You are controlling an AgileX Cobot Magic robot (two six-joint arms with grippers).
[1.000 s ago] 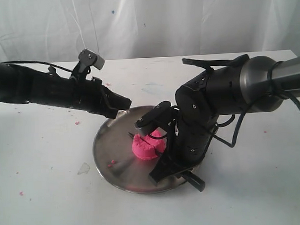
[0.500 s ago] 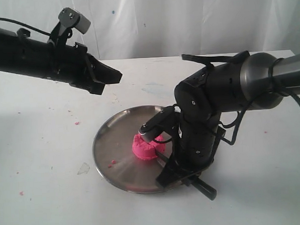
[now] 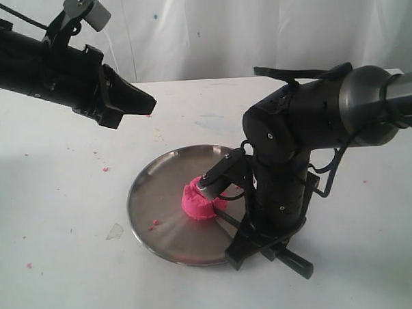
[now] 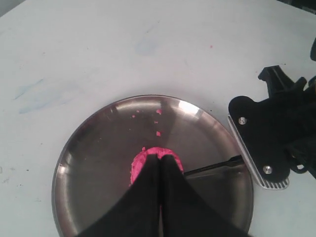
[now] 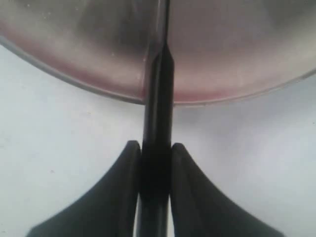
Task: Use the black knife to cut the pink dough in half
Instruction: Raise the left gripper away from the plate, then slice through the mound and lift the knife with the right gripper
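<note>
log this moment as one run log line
right gripper: shut on black knife | pink dough: on steel plate | left gripper: shut, raised clear

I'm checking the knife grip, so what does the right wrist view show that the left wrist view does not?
Only the right wrist view shows the right claw shut on the black knife, handle clamped between its fingers. Only the left wrist view shows the pink dough, partly hidden behind the closed left claw, plus pink crumbs and most of the plate's outline. Both show the steel plate and the knife crossing its rim.
</note>
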